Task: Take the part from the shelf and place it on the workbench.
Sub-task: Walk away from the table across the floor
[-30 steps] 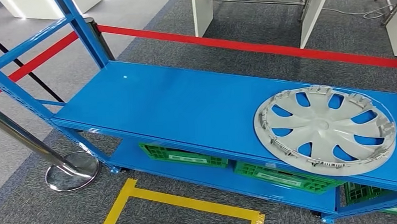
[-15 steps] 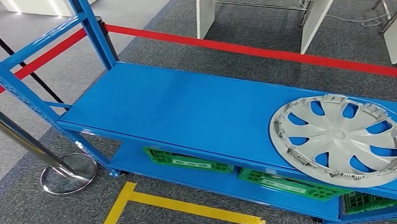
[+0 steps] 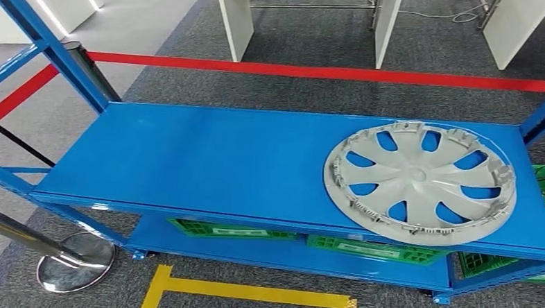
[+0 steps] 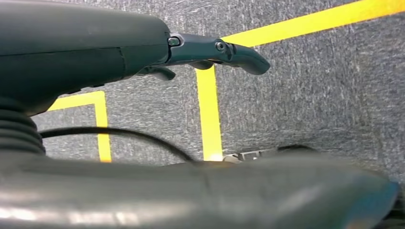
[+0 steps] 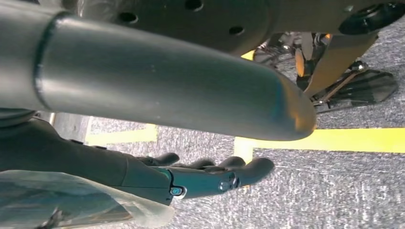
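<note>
Shelving (image 3: 207, 153) in blue steel took up most of my head view, its upper deck running wide across the grey carpet (image 3: 320, 44). On the right end of that deck I saw the part, a grey wheel cover (image 3: 419, 182), lying flat with its near rim just over the front edge. Green crates (image 3: 374, 248) sat on the lower deck beneath it. Behind the shelving ran a red barrier belt (image 3: 335, 73), and a chrome post base (image 3: 75, 261) stood on the floor at the left. Yellow floor tape (image 3: 248, 292) marked the carpet in front. My left hand (image 4: 210, 52) hung over the carpet with fingers loosely extended (nothing held). My right hand (image 5: 205, 176) likewise hung low, fingers stretched out and apart, gripping nothing.
</note>
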Controlling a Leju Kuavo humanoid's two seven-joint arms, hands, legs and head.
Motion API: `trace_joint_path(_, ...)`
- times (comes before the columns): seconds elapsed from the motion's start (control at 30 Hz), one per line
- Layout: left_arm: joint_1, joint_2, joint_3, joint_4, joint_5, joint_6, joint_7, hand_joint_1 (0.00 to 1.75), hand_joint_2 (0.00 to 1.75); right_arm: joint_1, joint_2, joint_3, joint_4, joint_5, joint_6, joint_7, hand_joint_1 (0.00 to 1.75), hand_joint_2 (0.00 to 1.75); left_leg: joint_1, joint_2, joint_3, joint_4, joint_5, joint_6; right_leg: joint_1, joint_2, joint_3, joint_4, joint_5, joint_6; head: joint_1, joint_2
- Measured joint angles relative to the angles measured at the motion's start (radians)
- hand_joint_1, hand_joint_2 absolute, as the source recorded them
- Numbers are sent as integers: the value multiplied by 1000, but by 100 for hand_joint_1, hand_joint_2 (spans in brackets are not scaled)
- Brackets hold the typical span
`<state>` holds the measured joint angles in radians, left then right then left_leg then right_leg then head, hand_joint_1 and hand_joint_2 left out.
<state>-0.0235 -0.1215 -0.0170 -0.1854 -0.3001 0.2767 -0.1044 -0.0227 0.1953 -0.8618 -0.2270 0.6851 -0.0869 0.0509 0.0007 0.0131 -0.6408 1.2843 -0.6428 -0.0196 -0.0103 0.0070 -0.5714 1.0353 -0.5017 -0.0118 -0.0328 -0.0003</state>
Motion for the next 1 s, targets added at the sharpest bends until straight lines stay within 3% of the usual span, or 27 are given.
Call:
trace_joint_path(0.03,1,0,3,0,1,-1,2,0,175,1,0,-2,0,0,0,1,0,0,0,0,-16,24,4,1,0,12,1,0,0,0,0,0)
trace_joint_path(0.07,1,0,5,0,1,-2,3,0,175,1,0,-3,0,0,0,1,0,0,0,-2,-15,11,28,3,0,24,3,0,0,-1,0,0)
trace_joint_path(0.1,1,0,7,0,1,-3,4,0,175,2,0,-4,0,0,0,2,0,0,0,-9,2,-38,66,8,0,37,6,0,-1,-1,0,0)
trace_joint_path(0.17,1,2,9,0,1,-4,4,0,175,1,1,-4,0,0,0,3,0,0,1,-59,51,-169,138,23,0,61,6,1,-1,1,1,0)
trace_joint_path(0.23,1,3,11,0,1,-4,5,0,175,-2,2,-5,0,0,0,3,0,0,0,-101,79,-244,158,32,-4,84,-1,1,1,11,1,0)
trace_joint_path(0.3,1,2,11,0,2,-4,6,0,175,0,3,-5,0,-1,1,4,0,0,-1,-92,85,-261,156,35,-8,105,-10,-5,7,26,-1,0)
trace_joint_path(0.33,0,1,12,0,2,-4,6,0,175,2,3,-5,0,-2,2,5,0,0,0,-81,89,-269,160,38,-9,102,-13,-6,7,32,-1,0)
trace_joint_path(0.4,-1,0,12,0,2,-5,6,0,175,4,3,-6,0,-4,2,9,0,0,5,-56,95,-285,168,46,-6,64,-38,34,-22,42,4,0)
trace_joint_path(0.47,0,-2,13,0,3,-4,9,0,175,1,3,-9,0,-1,0,11,0,0,4,-31,95,-288,168,50,-5,18,-95,150,-84,48,7,0)
trace_joint_path(0.53,2,-3,13,0,7,-2,12,0,175,1,3,-10,0,8,-3,12,0,87,2,-11,95,-287,167,52,-6,2,-140,246,-115,54,8,0)
trace_joint_path(0.57,1,-3,14,0,10,-1,15,0,175,4,3,-10,0,11,-4,11,0,131,2,-4,95,-287,167,52,-6,-2,-136,245,-103,55,8,0)
trace_joint_path(0.6,-1,-4,16,0,16,1,19,0,175,6,2,-11,0,13,-3,7,0,175,2,-1,95,-286,166,51,-6,-4,-110,202,-75,55,8,0)
trace_joint_path(0.63,-3,-5,19,0,23,3,24,0,175,8,2,-10,0,14,-4,3,0,175,2,1,97,-285,165,49,-7,-7,-69,132,-43,53,8,0)
trace_joint_path(0.7,-7,-7,29,-5,35,3,38,0,175,13,-1,-1,-1,11,-9,-6,0,175,-2,3,97,-279,161,41,-5,-12,1,11,-8,45,8,0)
trace_joint_path(0.73,-7,-6,33,-10,41,0,44,0,175,17,-3,10,-1,4,-11,-8,0,175,-4,3,97,-277,160,36,-3,-13,19,-17,-6,39,7,0)
trace_joint_path(0.83,-4,2,37,-26,62,-19,52,0,175,38,-14,64,-3,-45,-11,-10,0,175,-2,2,96,-273,158,21,-2,-12,26,-24,-5,23,6,0)
trace_joint_path(0.9,4,9,37,-31,78,-36,56,0,87,48,-24,105,-12,-88,-6,-12,0,175,0,0,80,-228,124,10,-6,-13,28,-29,0,11,4,0)
trace_joint_path(0.97,17,17,38,-33,97,-54,59,0,0,51,-34,150,-28,-131,1,-16,0,175,3,-2,33,-112,57,2,-8,-14,28,-30,0,4,2,0)
trace_joint_path(1.0,24,21,39,-34,106,-63,60,0,0,51,-39,175,-38,-153,5,-18,0,175,4,-2,9,-49,30,-1,-8,-14,28,-30,0,3,2,0)
